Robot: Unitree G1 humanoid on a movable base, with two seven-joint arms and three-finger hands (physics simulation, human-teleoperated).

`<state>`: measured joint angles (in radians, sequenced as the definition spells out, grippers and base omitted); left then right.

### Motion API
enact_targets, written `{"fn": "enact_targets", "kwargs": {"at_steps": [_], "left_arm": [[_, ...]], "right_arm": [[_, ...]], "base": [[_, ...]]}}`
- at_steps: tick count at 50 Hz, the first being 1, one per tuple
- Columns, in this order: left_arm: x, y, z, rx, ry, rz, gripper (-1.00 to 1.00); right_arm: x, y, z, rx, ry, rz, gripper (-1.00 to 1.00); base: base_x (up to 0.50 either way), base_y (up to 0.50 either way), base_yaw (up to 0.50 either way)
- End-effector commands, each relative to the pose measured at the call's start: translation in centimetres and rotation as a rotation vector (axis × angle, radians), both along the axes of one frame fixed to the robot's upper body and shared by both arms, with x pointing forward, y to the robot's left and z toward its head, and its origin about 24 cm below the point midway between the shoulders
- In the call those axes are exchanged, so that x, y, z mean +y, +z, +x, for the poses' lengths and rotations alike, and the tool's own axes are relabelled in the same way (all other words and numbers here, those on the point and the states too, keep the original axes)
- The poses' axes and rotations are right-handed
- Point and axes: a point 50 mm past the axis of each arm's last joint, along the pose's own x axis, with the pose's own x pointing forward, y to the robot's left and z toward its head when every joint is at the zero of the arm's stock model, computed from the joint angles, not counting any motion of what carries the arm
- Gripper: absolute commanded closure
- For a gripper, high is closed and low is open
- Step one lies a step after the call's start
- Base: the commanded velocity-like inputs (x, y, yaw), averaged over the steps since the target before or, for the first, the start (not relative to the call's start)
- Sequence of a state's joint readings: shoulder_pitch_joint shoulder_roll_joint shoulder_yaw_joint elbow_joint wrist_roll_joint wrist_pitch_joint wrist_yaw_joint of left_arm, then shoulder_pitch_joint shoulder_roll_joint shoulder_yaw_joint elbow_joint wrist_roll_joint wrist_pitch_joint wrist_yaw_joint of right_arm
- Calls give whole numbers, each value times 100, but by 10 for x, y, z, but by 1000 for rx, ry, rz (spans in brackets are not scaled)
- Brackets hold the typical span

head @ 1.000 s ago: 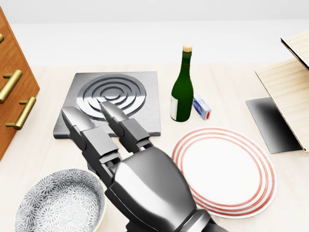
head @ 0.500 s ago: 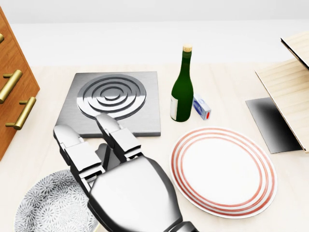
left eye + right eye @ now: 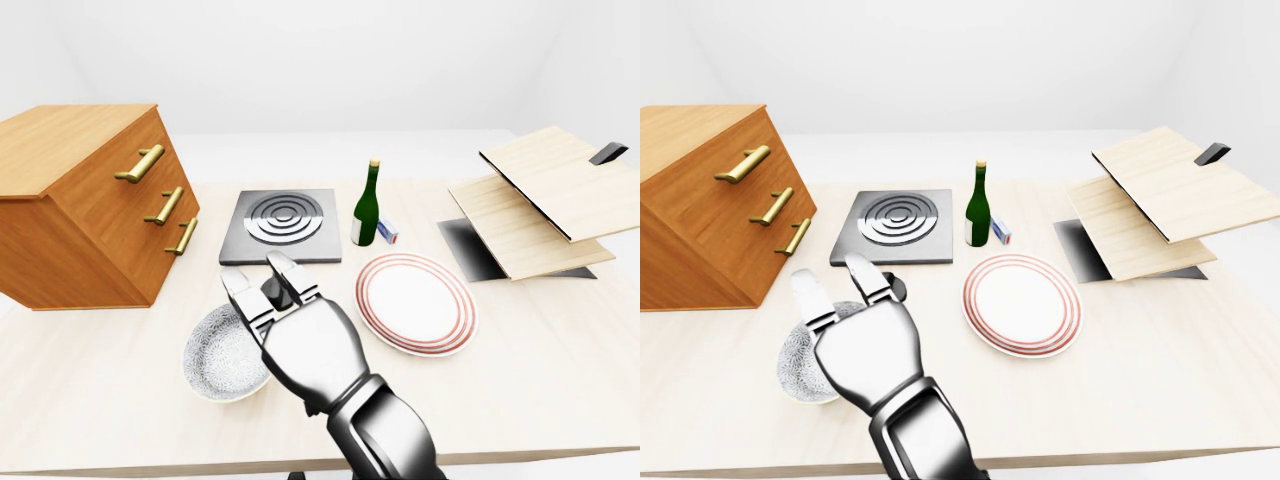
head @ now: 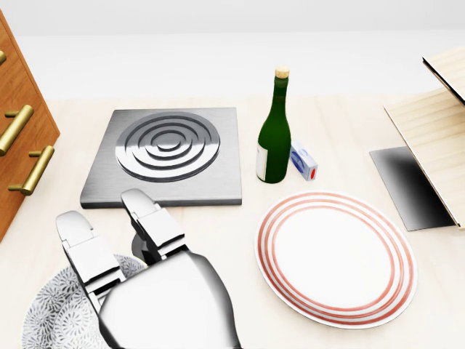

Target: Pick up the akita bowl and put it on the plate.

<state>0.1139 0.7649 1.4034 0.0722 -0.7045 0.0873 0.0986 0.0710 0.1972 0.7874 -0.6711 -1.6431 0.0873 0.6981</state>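
Note:
The akita bowl (image 3: 220, 355), grey-white with a fine pattern, sits at the lower left of the table in the left-eye view. My right hand (image 4: 109, 218) hovers over its right side and hides most of it in the head view. The fingers (image 4: 142, 214) are stretched out and open, with nothing held. Whether they touch the rim cannot be told. The white plate (image 4: 334, 254) with red rings lies empty to the right of the hand. My left hand does not show in any view.
A grey burner plate (image 4: 167, 156) lies above the hand. A green wine bottle (image 4: 275, 138) and a small white box (image 4: 304, 161) stand above the plate. A wooden drawer cabinet (image 3: 90, 205) is at the left, tilted wooden boards (image 3: 540, 200) at the right.
My right hand has drawn down and left in the head view, from the burner plate's lower edge to over the bowl, now covering more of it. The camera has not moved.

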Motion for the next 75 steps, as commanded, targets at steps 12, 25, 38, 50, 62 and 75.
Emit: {"fn": "enact_targets", "kwargs": {"at_steps": [12, 25, 38, 50, 62, 75], "left_arm": [[0, 2, 0, -4, 2, 3, -100], [0, 1, 0, -4, 0, 0, -100], [0, 1, 0, -6, 2, 0, -100], [1, 0, 1, -6, 4, -8, -100], [1, 1, 0, -4, 4, -5, -100], [1, 0, 2, -2, 0, -8, -100]], "right_arm": [[18, -2, 0, -11, 17, -51, -98], [22, -17, -2, 30, 29, -110, -98], [25, -29, -6, 63, 47, -157, -98], [25, -39, 0, 102, 47, -183, -98], [29, -45, -2, 130, 64, -197, -98], [39, -57, -6, 181, 118, -215, -98]], "base": [[0, 0, 0], [0, 0, 0], [0, 0, 0], [0, 0, 0], [0, 0, 0], [0, 0, 0]]}}
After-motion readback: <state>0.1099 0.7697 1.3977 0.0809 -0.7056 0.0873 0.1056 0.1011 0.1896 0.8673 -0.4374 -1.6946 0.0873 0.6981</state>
